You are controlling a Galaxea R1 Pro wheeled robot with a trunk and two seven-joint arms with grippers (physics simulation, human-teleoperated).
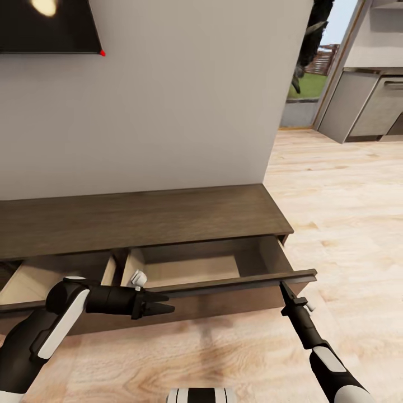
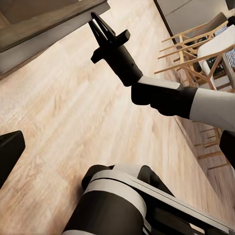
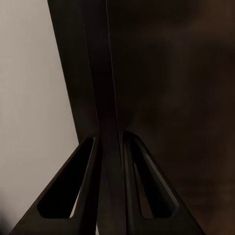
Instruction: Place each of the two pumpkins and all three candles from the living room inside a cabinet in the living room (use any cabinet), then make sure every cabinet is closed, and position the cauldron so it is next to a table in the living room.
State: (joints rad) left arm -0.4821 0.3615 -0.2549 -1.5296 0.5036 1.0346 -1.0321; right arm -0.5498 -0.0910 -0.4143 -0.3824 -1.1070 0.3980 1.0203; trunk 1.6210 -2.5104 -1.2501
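**Right gripper pinching open drawer front**

Left: dark screen [image 1: 47, 25] high on a pale wall [image 1: 184, 101]. Long low cabinet [image 1: 140, 215] against it, two drawers pulled out, pale insides bare as far as visible. Left gripper [image 1: 162, 305] hovers just in front of the right-hand drawer [image 1: 224, 288], fingers wide open, holding nothing. Right gripper [image 1: 284, 286] is clamped on that drawer's front edge near its right end; wrist view shows both fingers [image 3: 90, 196] tight against the panel [image 3: 110, 98]. Light wood floor [image 1: 336, 190]; grey kitchen units [image 1: 364, 106] far right.
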